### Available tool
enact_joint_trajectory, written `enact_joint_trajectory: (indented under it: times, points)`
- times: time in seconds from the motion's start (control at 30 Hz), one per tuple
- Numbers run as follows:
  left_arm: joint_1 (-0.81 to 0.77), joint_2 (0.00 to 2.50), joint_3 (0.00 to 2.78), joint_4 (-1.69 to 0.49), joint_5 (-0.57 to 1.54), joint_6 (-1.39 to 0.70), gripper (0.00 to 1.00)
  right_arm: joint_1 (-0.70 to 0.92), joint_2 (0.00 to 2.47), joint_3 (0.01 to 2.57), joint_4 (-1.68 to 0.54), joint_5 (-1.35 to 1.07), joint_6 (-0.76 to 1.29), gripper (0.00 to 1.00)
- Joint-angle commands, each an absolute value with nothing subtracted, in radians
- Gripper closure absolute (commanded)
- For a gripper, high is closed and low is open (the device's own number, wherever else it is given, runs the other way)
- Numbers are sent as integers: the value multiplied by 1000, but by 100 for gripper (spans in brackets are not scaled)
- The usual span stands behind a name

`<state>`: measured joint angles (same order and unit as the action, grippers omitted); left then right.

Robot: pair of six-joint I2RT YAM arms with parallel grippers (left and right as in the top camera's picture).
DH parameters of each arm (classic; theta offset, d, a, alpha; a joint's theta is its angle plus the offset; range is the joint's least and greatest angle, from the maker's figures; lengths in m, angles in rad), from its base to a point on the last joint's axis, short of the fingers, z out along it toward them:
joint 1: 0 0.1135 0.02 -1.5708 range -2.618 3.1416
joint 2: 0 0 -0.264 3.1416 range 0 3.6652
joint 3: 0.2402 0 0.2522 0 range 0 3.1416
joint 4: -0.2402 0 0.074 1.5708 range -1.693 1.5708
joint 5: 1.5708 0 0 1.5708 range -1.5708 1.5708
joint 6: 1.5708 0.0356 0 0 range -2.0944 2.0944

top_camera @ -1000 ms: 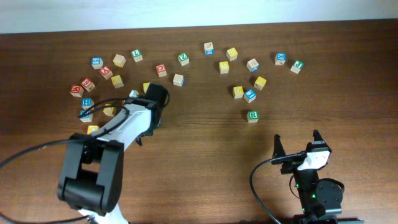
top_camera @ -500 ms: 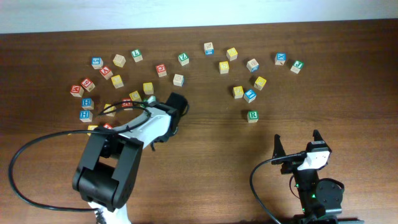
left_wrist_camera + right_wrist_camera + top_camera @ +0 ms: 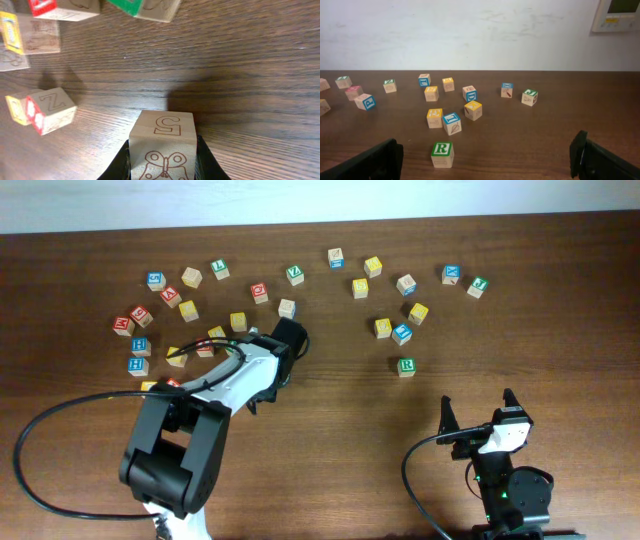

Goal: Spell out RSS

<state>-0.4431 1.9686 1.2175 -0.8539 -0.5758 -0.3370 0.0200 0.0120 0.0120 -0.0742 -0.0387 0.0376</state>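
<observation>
The R cube [image 3: 406, 366], green-faced with a white letter, stands alone right of centre; it also shows in the right wrist view [image 3: 442, 154], a little ahead of my jaws on the left. My left gripper [image 3: 289, 340] is shut on a wooden cube [image 3: 162, 145] with an outlined S and a butterfly on its bare faces, held just above the table. Yellow-faced cubes [image 3: 383, 328] [image 3: 418, 312] lie behind the R cube; I cannot read their letters. My right gripper [image 3: 478, 416] is open and empty near the front edge, seen also in its own view [image 3: 487, 160].
Several red, blue and yellow cubes cluster at the left [image 3: 140, 340], and more are scattered along the back [image 3: 335, 257]. A Z cube [image 3: 50, 110] lies left of the held cube. The left arm's cable loops at the front left [image 3: 40, 450].
My left gripper has moved right, away from the left cluster, carrying the S cube; most of the move came early. The right arm has not moved.
</observation>
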Motion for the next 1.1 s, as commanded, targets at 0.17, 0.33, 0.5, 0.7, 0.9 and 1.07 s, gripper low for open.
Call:
enact_joint_trajectory:
  times: [0.17,0.33,0.5,0.7,0.9,1.07]
  points:
    - [-426,1982,1229,-880,-906,-344,83,13,6,6,-78,-33,33,2]
    - [-403,2013,1163,-836,-914,-344,86,13,6,6,-78,-33,33,2]
    - [-402,2089,1108,-792,-977,-344,83,13,6,6,-78,-33,33,2]
    - [-409,2123,1109,-763,-973,-344,63,13,6,6,-78,-33,33,2]
    - [-430,2121,1189,-809,-894,-344,60,13,6,6,-78,-33,33,2]
    - [-430,2115,1324,-905,-736,-345,69,13,6,6,-78,-33,33,2]
